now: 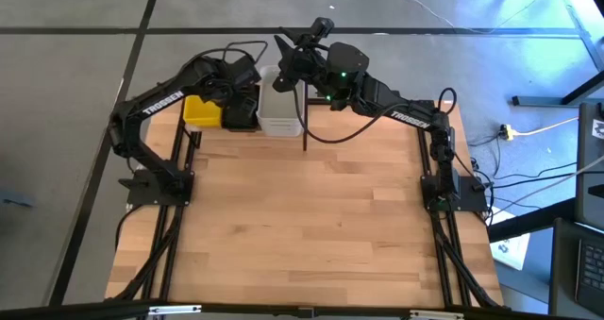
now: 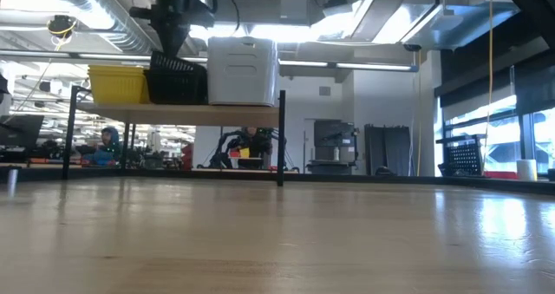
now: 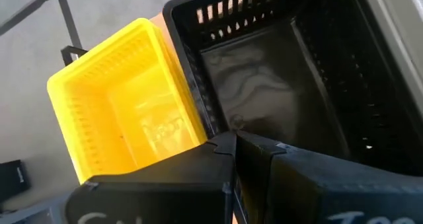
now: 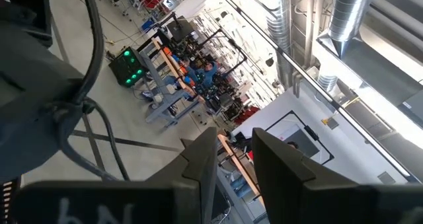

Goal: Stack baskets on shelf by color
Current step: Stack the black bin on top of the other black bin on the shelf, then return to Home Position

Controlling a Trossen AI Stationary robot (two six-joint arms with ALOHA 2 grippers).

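Observation:
Three baskets stand in a row on the shelf (image 2: 173,114) at the table's far left: a yellow one (image 1: 201,111), a black perforated one (image 1: 241,108) and a translucent white one (image 1: 280,112), each resting on its bottom. My left gripper (image 3: 231,143) is shut and slants down over the black basket (image 3: 277,85), at its side next to the yellow basket (image 3: 119,98). My right gripper (image 4: 236,159) is raised above the white basket (image 2: 243,73). It is open, points slightly upward into the room, and has nothing between its fingers. My left gripper comes from above, slanting down, with its shut fingertips (image 3: 221,145) at the black basket's wall (image 3: 198,112) on the yellow basket's side. I cannot tell whether they touch that wall.
A black upright divider (image 1: 304,122) stands at the shelf's right end beside the white basket. The wooden tabletop (image 1: 311,216) stretches toward the near edge. Black frame rails (image 1: 170,226) run along both sides. People and workbenches show in the room beyond the table.

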